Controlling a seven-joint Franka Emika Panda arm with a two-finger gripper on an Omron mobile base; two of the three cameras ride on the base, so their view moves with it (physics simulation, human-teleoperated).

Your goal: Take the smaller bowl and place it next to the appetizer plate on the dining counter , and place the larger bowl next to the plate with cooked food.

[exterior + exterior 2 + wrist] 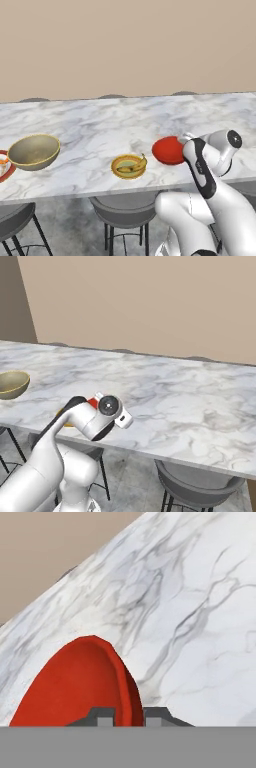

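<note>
The smaller bowl (167, 150), glossy red, is tilted low over the dining counter (100, 125), just right of the appetizer plate (129, 166). My gripper (129, 716) is shut on the rim of the red bowl (75, 687), one finger on each side of it. I cannot tell whether the bowl touches the marble. The larger bowl (34, 151), olive-tan, stands upright at the counter's left, beside the plate with cooked food (4, 167), which the frame edge cuts off. In the right base view the arm hides most of the red bowl (93, 402); the tan bowl (11, 383) shows at far left.
Grey stools (120, 210) stand under the counter's near edge, with another stool (195, 486) to the right. Bare marble (190, 401) stretches right of the red bowl and towards the far edge. A plain beige wall rises behind the counter.
</note>
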